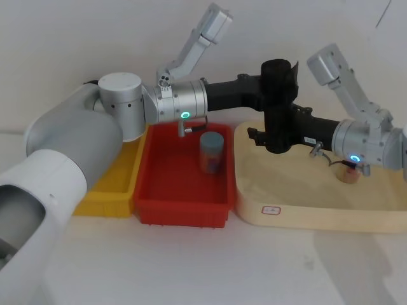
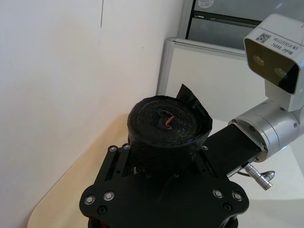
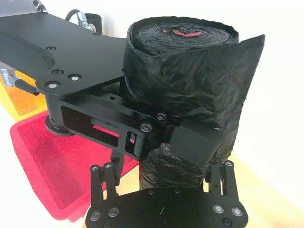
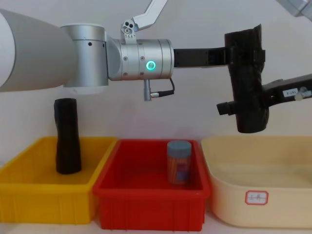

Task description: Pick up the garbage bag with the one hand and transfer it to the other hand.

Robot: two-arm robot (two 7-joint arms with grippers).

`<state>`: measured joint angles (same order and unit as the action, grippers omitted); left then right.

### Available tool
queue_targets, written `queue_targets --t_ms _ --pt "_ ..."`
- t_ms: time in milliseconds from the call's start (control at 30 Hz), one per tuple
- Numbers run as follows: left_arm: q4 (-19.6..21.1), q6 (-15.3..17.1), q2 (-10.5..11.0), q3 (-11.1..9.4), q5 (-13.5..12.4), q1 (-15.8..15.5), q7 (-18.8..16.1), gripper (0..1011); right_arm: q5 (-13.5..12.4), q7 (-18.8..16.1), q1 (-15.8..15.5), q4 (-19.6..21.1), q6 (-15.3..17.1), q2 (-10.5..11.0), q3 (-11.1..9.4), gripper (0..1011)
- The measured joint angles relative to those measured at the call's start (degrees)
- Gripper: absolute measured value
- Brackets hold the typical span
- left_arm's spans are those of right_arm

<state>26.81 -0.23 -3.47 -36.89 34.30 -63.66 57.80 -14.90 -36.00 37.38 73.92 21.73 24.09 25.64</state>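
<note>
The garbage bag (image 1: 278, 95), a black matte roll with a ragged flap and a small red mark on its top end (image 2: 166, 128), hangs upright in the air above the left part of the cream tray. My left gripper (image 1: 270, 89), on the green-lit wrist, reaches in from the left and is shut on the roll's upper half (image 4: 247, 63). My right gripper (image 1: 273, 136), on the blue-lit wrist, comes from the right. Its fingers (image 3: 102, 178) straddle the roll's lower part (image 3: 171, 171) with a gap on one side, so it is open.
Below stand a yellow bin (image 4: 29, 187) holding a second, smooth black roll (image 4: 67, 141), a red bin (image 1: 181, 203) with a grey-capped jar (image 1: 212, 151), and a cream tray (image 1: 305, 210). A small brown object (image 1: 348, 173) lies in the tray under the right wrist. A wall is close behind.
</note>
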Motion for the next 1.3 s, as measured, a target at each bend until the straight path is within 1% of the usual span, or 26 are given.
queue_targets --t_ms 33,67,167,200,233,300,400,433,500,600,1133,1200,1300 --pt "0.0 0.0 0.0 0.0 0.0 0.0 -0.01 437 0.0 -0.01 0.05 -0.08 -0.01 -0.04 0.04 913" --pt "0.0 0.0 0.0 0.0 0.0 0.0 -0.01 437 -0.01 -0.01 0.11 -0.15 -0.02 -0.07 0.06 913" --pt "0.0 0.0 0.0 0.0 0.0 0.0 -0.01 437 -0.04 -0.04 0.31 -0.45 -0.08 -0.17 0.19 840" --pt "0.0 0.0 0.0 0.0 0.0 0.0 -0.01 437 -0.04 -0.04 0.33 -0.5 -0.09 -0.18 0.21 800" --pt "0.0 0.0 0.0 0.0 0.0 0.0 -0.01 437 -0.04 -0.05 0.36 -0.55 -0.1 -0.21 0.23 790" --pt "0.0 0.0 0.0 0.0 0.0 0.0 0.0 437 -0.05 -0.05 0.44 -0.68 -0.13 -0.26 0.28 687" --pt "0.0 0.0 0.0 0.01 0.0 0.0 0.02 437 -0.06 -0.06 0.51 -0.79 -0.14 -0.28 0.31 658" --pt "0.0 0.0 0.0 0.0 0.0 0.0 0.02 437 -0.07 -0.06 0.55 -0.85 -0.14 -0.31 0.34 589" --pt "0.0 0.0 0.0 0.0 0.0 0.0 0.03 437 -0.09 -0.07 0.61 -0.95 -0.16 -0.34 0.36 536" --pt "0.0 0.0 0.0 0.0 0.0 0.0 0.03 437 -0.1 -0.08 0.66 -1.02 -0.17 -0.37 0.39 514" --pt "0.0 0.0 0.0 0.0 -0.01 0.0 0.03 437 -0.12 -0.07 0.75 -1.24 -0.24 -0.45 0.49 514" --pt "0.0 0.0 0.0 0.0 0.02 0.0 0.05 454 -0.12 -0.07 0.76 -1.25 -0.24 -0.47 0.5 514" --pt "0.0 0.0 -0.02 0.0 0.04 0.0 0.07 519 -0.12 -0.07 0.77 -1.28 -0.24 -0.49 0.51 514"
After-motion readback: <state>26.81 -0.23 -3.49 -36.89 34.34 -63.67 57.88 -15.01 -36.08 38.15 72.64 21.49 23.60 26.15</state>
